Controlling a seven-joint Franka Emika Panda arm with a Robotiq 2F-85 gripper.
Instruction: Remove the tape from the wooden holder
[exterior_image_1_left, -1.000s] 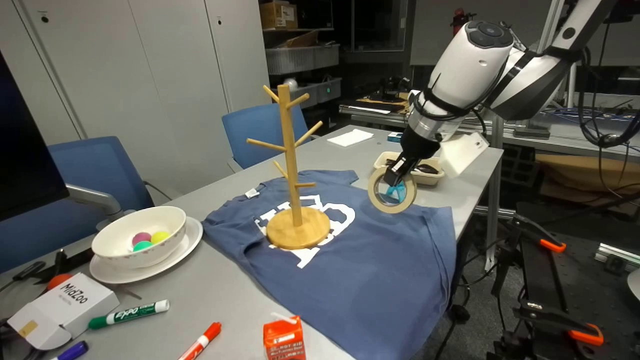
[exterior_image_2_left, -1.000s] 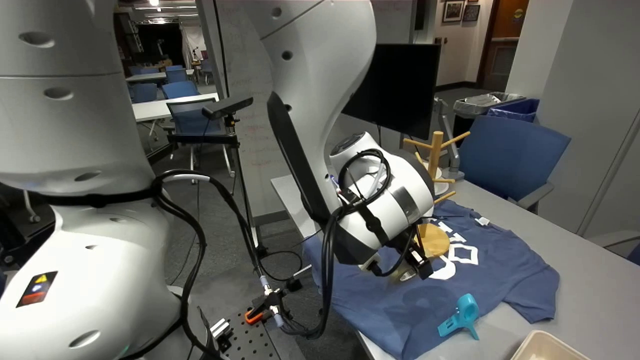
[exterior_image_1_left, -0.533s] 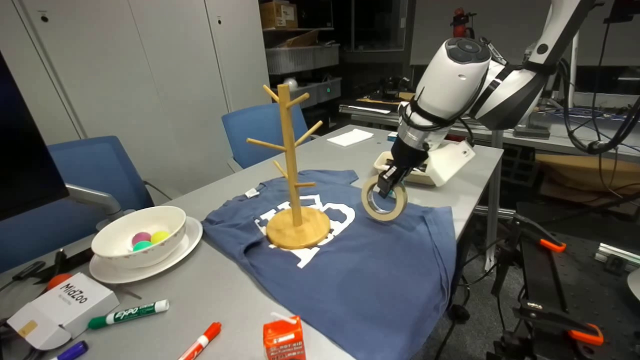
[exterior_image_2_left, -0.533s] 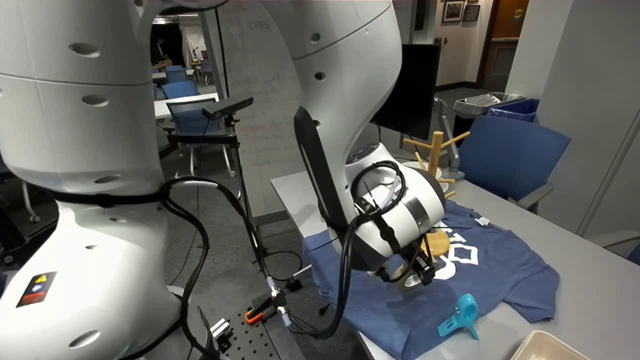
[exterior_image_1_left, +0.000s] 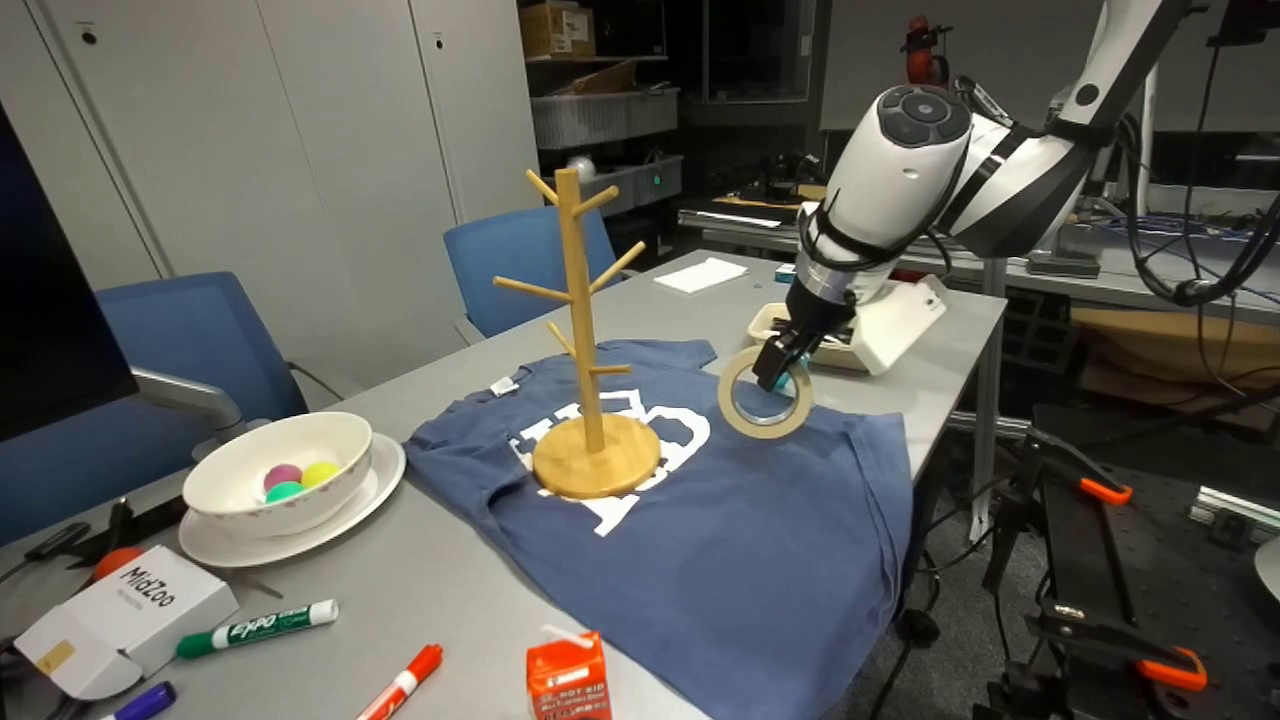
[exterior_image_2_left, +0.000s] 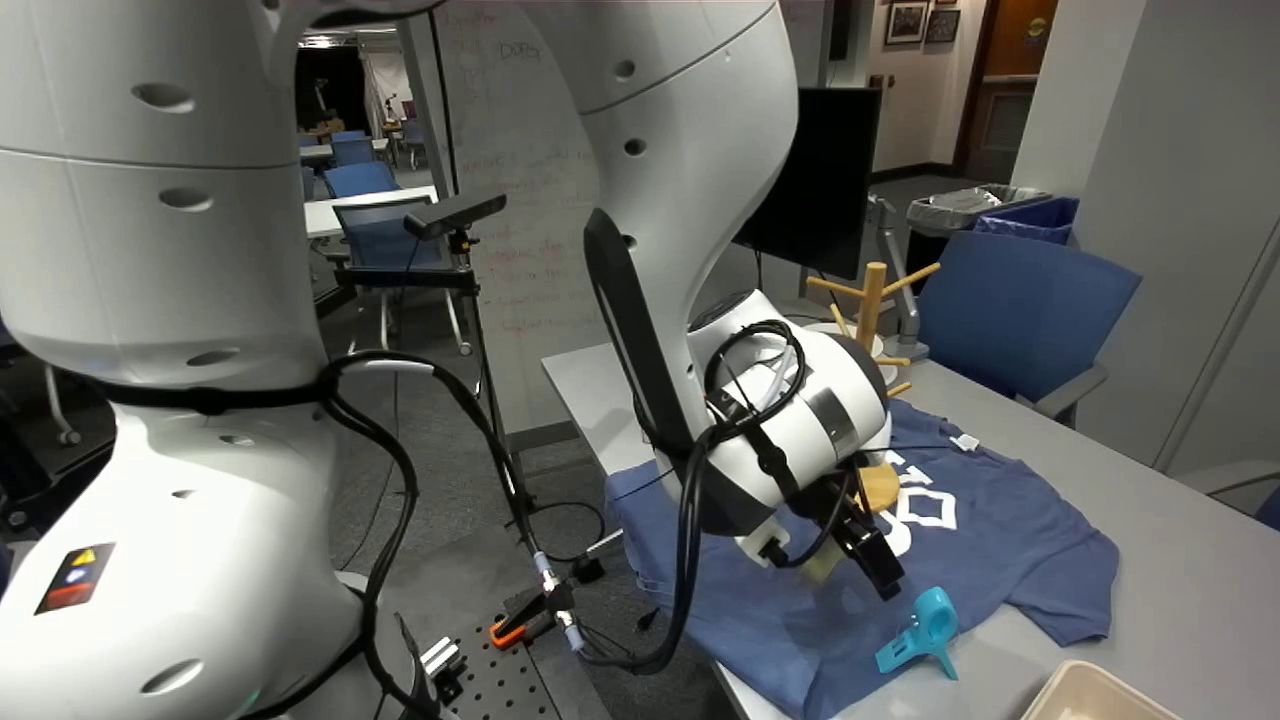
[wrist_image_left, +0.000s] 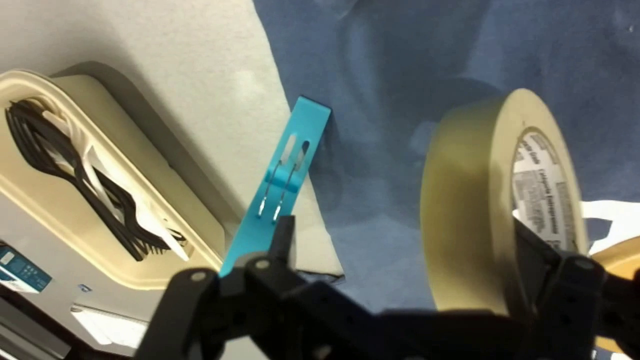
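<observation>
The tape (exterior_image_1_left: 727, 392), a cream-tan ring, is off the wooden holder (exterior_image_1_left: 583, 330) and to its right in an exterior view, over the blue shirt. My gripper (wrist_image_left: 404, 221) has its jaws spread wide. Its right-hand finger passes through the ring's hole, while the left finger (wrist_image_left: 283, 235) stands well apart from the tape (wrist_image_left: 460, 210) in the wrist view. Whether the ring's lower edge touches the shirt, I cannot tell. The wooden holder stands upright with bare pegs; in the wrist view only part of the wooden holder (wrist_image_left: 620, 257) shows at the right edge.
The blue shirt (exterior_image_1_left: 740, 540) lies flat under the holder. A teal clip (exterior_image_2_left: 932, 620) rests at the shirt's edge, close to a cream container (wrist_image_left: 165, 195) of cutlery. A white bowl (exterior_image_1_left: 240, 490), markers and a small red carton (exterior_image_1_left: 568, 680) occupy the table's near side.
The arm and tape have shifted left and slightly down in an exterior view, nearer the holder. The jaws have opened, one finger swinging out away from the tape toward the teal clip.
</observation>
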